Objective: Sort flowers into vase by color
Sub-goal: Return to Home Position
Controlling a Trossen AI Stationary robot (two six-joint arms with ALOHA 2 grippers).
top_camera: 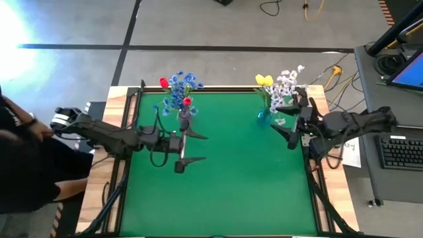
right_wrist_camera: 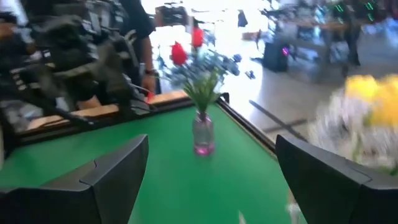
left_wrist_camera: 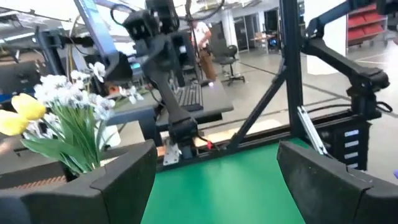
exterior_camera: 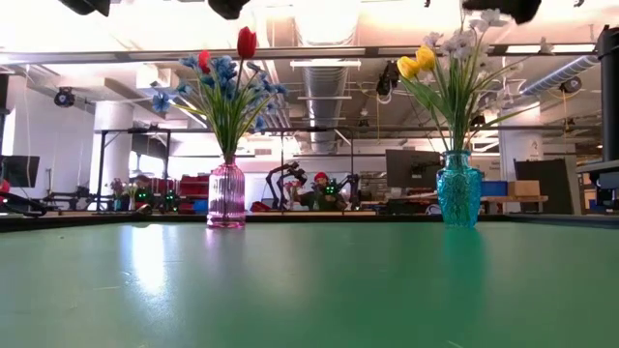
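Red and blue flowers [exterior_camera: 227, 77] stand in the pink vase [exterior_camera: 226, 193], yellow and white flowers [exterior_camera: 450, 58] in the blue vase [exterior_camera: 458, 188]. Left pincer [top_camera: 192, 148] and right pincer [top_camera: 285, 135] hang empty, fingers apart. Light, floppy: pinch stems, not blooms.

No legible text, brand or number in any view. The paper sheet [top_camera: 351, 151] just off the right edge of the table [top_camera: 218, 198] carries dark marks, too small to read. The monitor [top_camera: 408, 69] at far right glows blue, nothing readable on it.
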